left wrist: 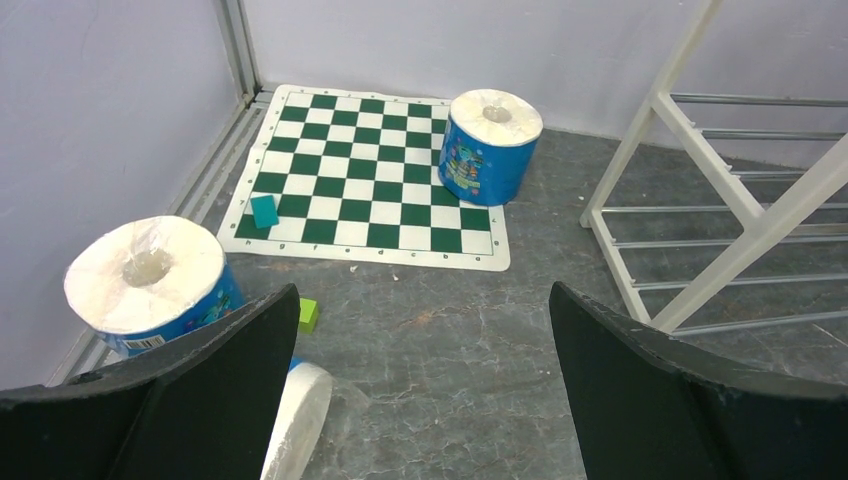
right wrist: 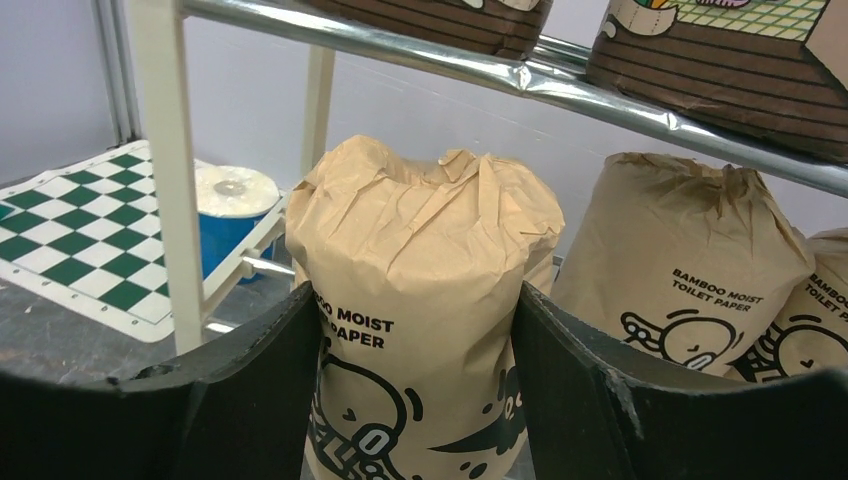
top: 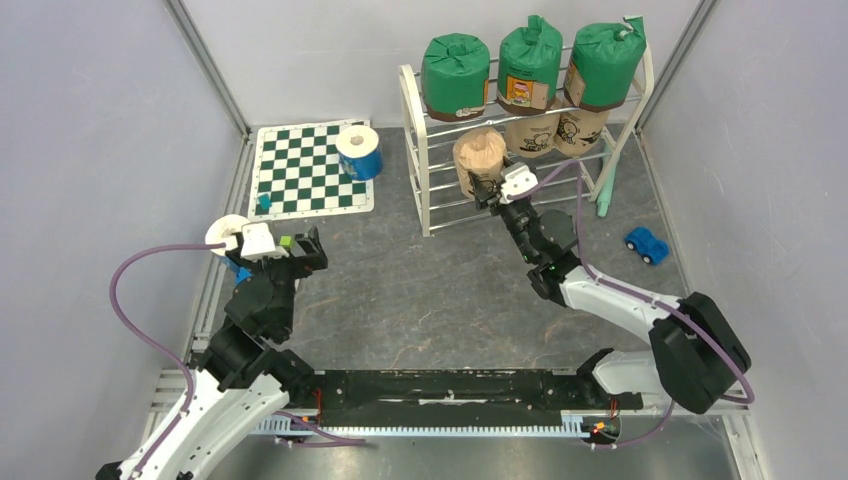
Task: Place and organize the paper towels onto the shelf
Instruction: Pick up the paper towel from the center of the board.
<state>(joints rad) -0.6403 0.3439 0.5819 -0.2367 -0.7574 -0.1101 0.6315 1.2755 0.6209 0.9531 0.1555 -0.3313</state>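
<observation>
The right gripper (top: pixel 492 190) clamps a tan paper towel roll (top: pixel 479 155) upright at the shelf's (top: pixel 412 130) middle tier beside two matching rolls (top: pixel 560 130) (green rolls (top: pixel 528 60) fill the top), apparently grouping by colour, while the left gripper (top: pixel 300 248) gapes wide and empty near a blue-wrapped roll (top: pixel 228 232).

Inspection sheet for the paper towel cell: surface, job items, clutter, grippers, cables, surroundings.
Surface: dark grey table.
Job's things: three green rolls on the shelf's top tier; two tan rolls on the tier below; third tan roll beside them, gripped; one blue roll on the chessboard mat; upright blue roll and lying white roll by the left gripper.
Clutter: teal block on the mat, green block, blue toy car, pale green stick beside the shelf.
Grippers: left gripper open, empty; right gripper shut on the third tan roll.
Cables: purple cables looped beside both arms.
Surroundings: grey walls, metal corner posts.
</observation>
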